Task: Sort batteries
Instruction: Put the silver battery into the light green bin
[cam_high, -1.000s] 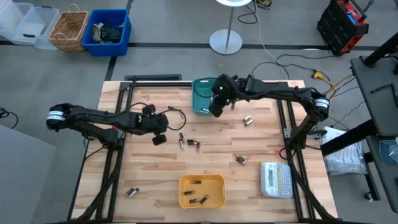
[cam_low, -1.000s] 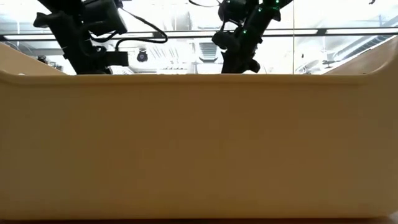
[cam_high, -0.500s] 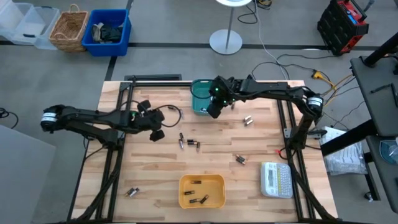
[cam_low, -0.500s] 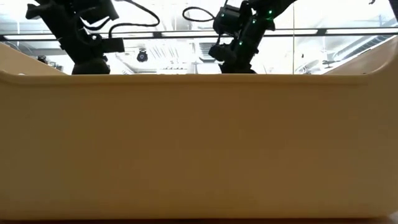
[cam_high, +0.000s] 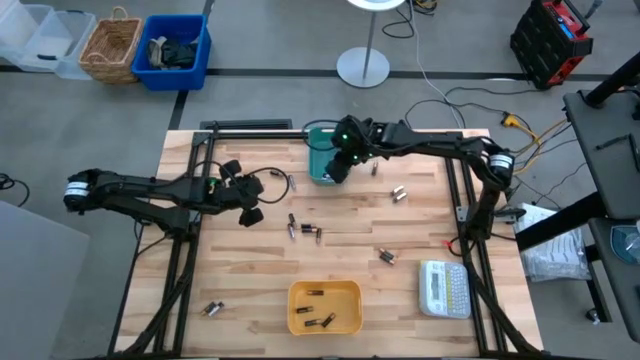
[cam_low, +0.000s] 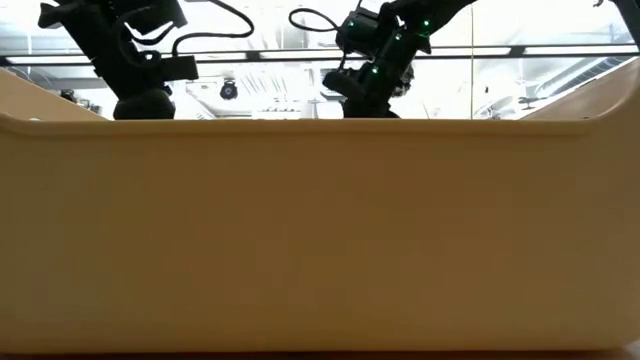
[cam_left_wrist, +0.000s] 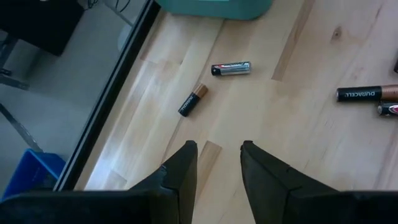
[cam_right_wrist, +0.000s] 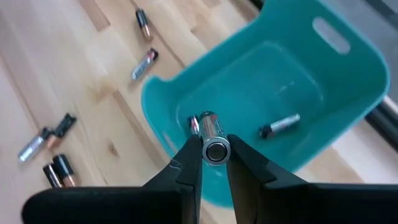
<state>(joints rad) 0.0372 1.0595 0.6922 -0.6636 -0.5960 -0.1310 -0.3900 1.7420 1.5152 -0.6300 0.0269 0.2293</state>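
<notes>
My right gripper (cam_high: 338, 168) hangs over the teal bin (cam_high: 320, 152) at the table's far middle, shut on a silvery battery (cam_right_wrist: 215, 151). Two batteries (cam_right_wrist: 280, 126) lie on the bin's floor. My left gripper (cam_high: 248, 208) hovers open above bare wood left of centre; two loose batteries (cam_left_wrist: 231, 68) lie ahead of it, toward the teal bin (cam_left_wrist: 217, 5). More batteries (cam_high: 303, 229) lie scattered at the table's middle and right (cam_high: 399, 193). The yellow bin (cam_high: 325, 306) near the front edge holds several. My right gripper pinches the silvery battery between its two fingertips (cam_right_wrist: 190, 155), which come from above pointing down. The battery lies along the fingers, its round end (cam_right_wrist: 215, 147) showing toward the camera. It is lifted clear, above the teal bin's inside.
A white label maker (cam_high: 444, 288) sits at the near right. Two batteries lie at the near left, two more right of centre. In the low view the yellow bin's wall (cam_low: 320, 230) hides the table top.
My right gripper has carried the battery a little toward the table's left edge, ending over the teal bin. My left gripper has drawn back slightly toward the left edge, still open.
</notes>
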